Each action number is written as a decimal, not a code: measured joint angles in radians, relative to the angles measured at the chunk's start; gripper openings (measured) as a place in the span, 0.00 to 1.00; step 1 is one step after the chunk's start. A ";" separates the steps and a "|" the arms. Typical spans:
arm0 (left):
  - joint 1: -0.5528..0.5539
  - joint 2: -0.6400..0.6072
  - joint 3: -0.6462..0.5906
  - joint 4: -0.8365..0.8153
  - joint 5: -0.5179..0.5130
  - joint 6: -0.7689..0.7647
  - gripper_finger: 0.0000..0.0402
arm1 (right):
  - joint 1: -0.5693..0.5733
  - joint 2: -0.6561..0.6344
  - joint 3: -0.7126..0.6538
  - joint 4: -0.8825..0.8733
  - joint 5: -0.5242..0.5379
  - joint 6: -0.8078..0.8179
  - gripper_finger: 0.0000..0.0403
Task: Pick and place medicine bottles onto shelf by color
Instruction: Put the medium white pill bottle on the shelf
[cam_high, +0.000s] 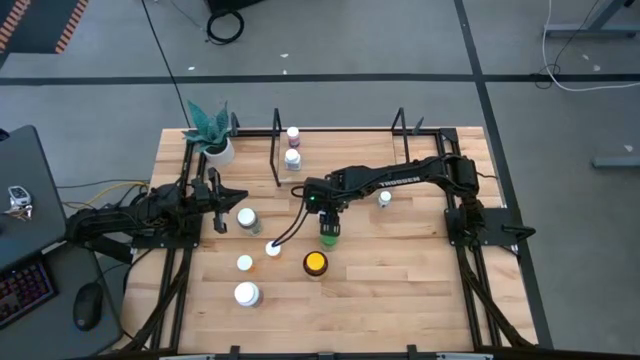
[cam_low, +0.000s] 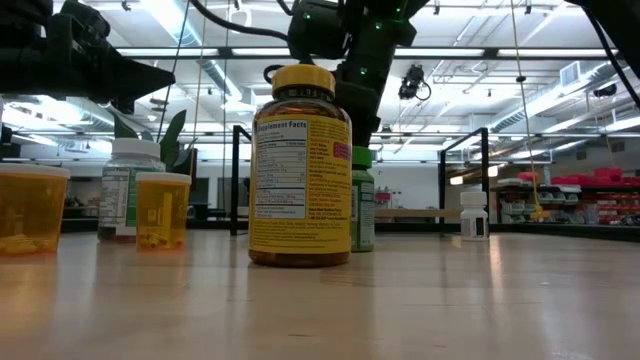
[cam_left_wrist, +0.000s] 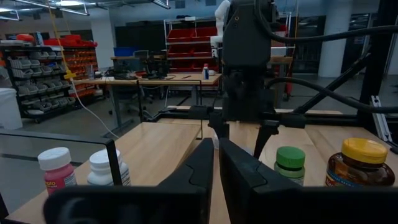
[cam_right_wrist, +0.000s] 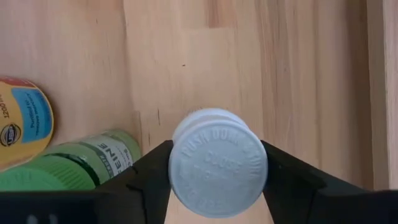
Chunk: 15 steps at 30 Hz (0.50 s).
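1. White-capped bottle (cam_right_wrist: 218, 163) shows between the two dark fingers of the right gripper (cam_right_wrist: 217, 180); its embossed cap faces the wrist camera, with bare tabletop (cam_right_wrist: 311, 68) beyond it.
2. Right gripper (cam_high: 328, 222) hangs over mid-table, just to the shelf side of the green bottle (cam_high: 329, 238), which stands upright.
3. Yellow-capped bottle (cam_high: 315, 263) stands just beside the green bottle, on the side away from the shelf (cam_high: 340, 150).
4. Two bottles, one purple-bodied (cam_high: 293, 134) and one white-capped (cam_high: 292, 157), stand on the shelf, well apart from the green bottle.
5. One small white bottle (cam_high: 385, 199) stands on the table between the green bottle and the shelf's far end.
6. Left gripper (cam_left_wrist: 216, 163) waits well to the side of the green bottle, jaws nearly closed, holding nothing.
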 joint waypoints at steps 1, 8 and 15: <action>0.000 0.000 0.000 0.000 0.000 0.000 0.07 | -0.001 0.000 0.007 -0.012 0.001 -0.003 0.54; 0.000 0.000 0.000 0.000 0.000 0.000 0.06 | -0.022 0.000 0.146 -0.097 0.002 -0.030 0.57; 0.000 0.000 0.000 0.000 0.000 0.000 0.09 | -0.091 -0.002 0.283 -0.190 0.030 -0.079 0.55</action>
